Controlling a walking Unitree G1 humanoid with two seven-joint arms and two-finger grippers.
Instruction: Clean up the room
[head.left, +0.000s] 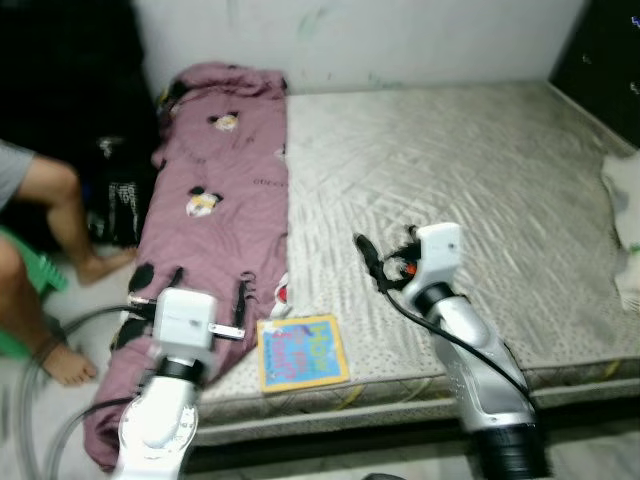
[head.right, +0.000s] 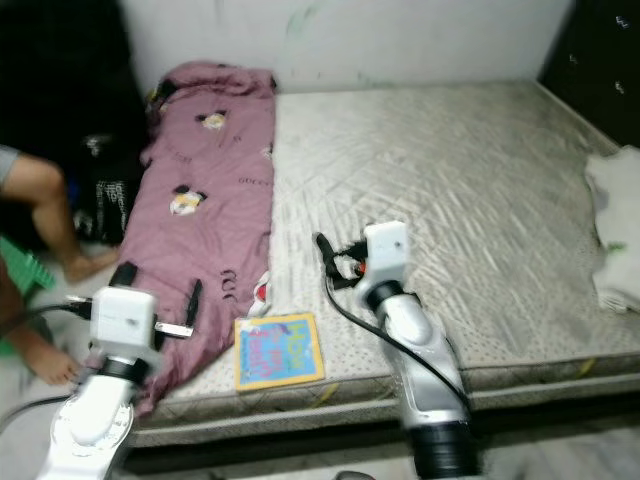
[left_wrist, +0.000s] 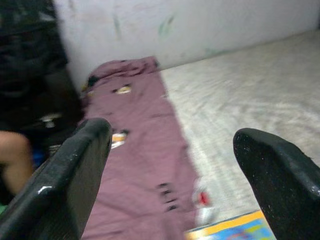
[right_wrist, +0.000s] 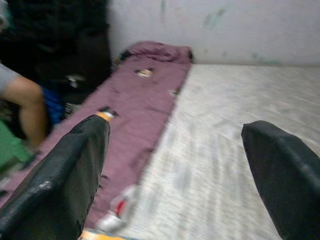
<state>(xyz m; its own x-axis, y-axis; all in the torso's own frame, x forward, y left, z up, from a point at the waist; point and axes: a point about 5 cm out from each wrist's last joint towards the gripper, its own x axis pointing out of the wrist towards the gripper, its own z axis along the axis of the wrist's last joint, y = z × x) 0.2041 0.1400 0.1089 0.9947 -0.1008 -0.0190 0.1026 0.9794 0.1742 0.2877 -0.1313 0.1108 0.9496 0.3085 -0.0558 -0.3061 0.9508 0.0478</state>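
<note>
I see a mauve blanket (head.left: 225, 200) printed with small black-and-white cartoon faces and dark lettering, lying along a pale grey mattress (head.left: 460, 190) quilted in a wavy stitched pattern. Near the mattress edge lies a book (head.left: 302, 351) with a yellow border and a blue cover carrying multicoloured letters, and a white folded cloth (head.right: 615, 225) sits at the far right. My right arm is silver and my left arm white, both with white wrist blocks, each hand has glossy black fingers (left_wrist: 65, 175), and the wall (head.left: 400, 40) behind is off-white with faint green smudges.

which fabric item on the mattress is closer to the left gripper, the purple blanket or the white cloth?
The purple blanket, along the mattress's left edge right by the left gripper. The white cloth lies at the far right edge.
</note>
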